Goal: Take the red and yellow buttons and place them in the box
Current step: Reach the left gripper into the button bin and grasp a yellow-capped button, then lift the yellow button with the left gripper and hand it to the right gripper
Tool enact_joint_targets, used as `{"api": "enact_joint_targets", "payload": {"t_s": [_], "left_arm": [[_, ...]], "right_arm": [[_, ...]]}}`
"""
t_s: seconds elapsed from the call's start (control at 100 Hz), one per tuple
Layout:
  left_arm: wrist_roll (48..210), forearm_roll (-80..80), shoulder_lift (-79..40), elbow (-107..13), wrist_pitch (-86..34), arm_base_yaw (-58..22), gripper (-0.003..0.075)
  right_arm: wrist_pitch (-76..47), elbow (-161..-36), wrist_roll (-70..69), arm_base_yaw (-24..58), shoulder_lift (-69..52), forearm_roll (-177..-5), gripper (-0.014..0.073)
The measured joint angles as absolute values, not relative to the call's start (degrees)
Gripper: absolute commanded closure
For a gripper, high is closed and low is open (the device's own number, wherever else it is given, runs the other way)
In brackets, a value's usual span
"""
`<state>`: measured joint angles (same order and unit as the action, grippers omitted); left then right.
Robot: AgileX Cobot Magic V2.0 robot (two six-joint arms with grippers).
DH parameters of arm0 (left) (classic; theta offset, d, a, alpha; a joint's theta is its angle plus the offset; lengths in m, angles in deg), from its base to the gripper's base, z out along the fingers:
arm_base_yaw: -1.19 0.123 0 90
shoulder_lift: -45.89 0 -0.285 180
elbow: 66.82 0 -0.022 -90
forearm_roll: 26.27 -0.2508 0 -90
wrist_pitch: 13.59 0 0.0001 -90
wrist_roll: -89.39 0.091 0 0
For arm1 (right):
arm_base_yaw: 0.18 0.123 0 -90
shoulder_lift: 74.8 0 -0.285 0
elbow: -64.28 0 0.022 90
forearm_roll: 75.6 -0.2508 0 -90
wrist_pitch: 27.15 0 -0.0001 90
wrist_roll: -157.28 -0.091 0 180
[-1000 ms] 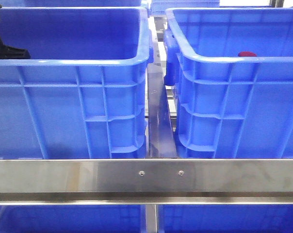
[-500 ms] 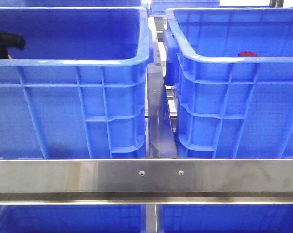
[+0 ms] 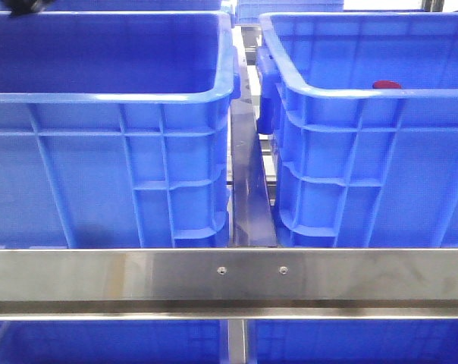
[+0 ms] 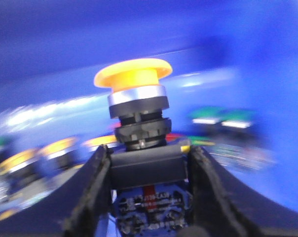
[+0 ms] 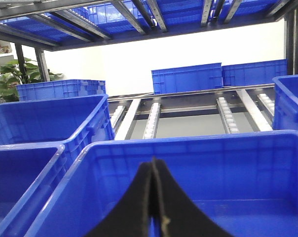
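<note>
My left gripper (image 4: 148, 150) is shut on the black body of a yellow button (image 4: 133, 73), whose domed cap points away from the fingers. In the front view only a dark bit of this gripper (image 3: 20, 6) shows at the top left, above the left blue crate (image 3: 108, 97). A dark red button (image 3: 387, 84) peeks over the near rim of the right blue crate (image 3: 343, 94). My right gripper (image 5: 154, 165) is shut and empty, held above a blue crate (image 5: 188, 142); it does not show in the front view.
Blurred behind the held button lie several other buttons, yellow ones (image 4: 60, 148) and green ones (image 4: 223, 116), on a blue crate floor. A steel rail (image 3: 229, 277) crosses in front of the crates, with a metal divider (image 3: 248, 189) between them. More blue crates (image 5: 60, 89) stand on roller racks behind.
My left gripper has risen from inside the left crate to the top left corner of the front view. The red button and the crates have not moved.
</note>
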<state>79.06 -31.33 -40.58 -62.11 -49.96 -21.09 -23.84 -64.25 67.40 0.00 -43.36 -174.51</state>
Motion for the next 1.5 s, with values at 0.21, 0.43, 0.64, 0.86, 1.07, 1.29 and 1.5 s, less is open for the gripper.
{"api": "enact_joint_targets", "payload": {"t_s": [0.21,0.43,0.64,0.86,1.07,1.29,1.5], "left_arm": [[80.8,-31.3,-36.8,-62.1,-52.0,-34.5,0.0739],[81.5,-31.3,-36.7,-62.1,-52.5,-47.5,0.0739],[83.4,-31.8,-36.7,-62.1,-52.7,-56.0,0.0739],[83.8,-32.5,-36.7,-62.1,-52.8,-57.1,0.0739],[83.8,-32.7,-36.7,-62.1,-52.8,-57.1,0.0739],[83.8,-32.7,-36.7,-62.1,-52.8,-57.1,0.0739],[83.8,-32.7,-36.7,-62.1,-52.8,-57.1,0.0739]], "right_arm": [[-23.8,-64.3,67.4,0.0,-43.4,-174.5,0.0661],[-23.7,-64.3,67.4,0.0,-43.4,-174.5,0.0661],[-23.6,-64.3,67.4,0.0,-43.4,-174.5,0.0660],[-20.0,-64.3,67.4,0.0,-43.4,-174.5,0.0507],[-15.3,-64.3,67.4,0.0,-43.4,-174.4,0.0116],[-12.5,-64.3,67.4,0.0,-43.4,-177.8,0.0030],[-5.2,-64.3,60.1,0.0,-41.9,-178.7,0.0030]]}}
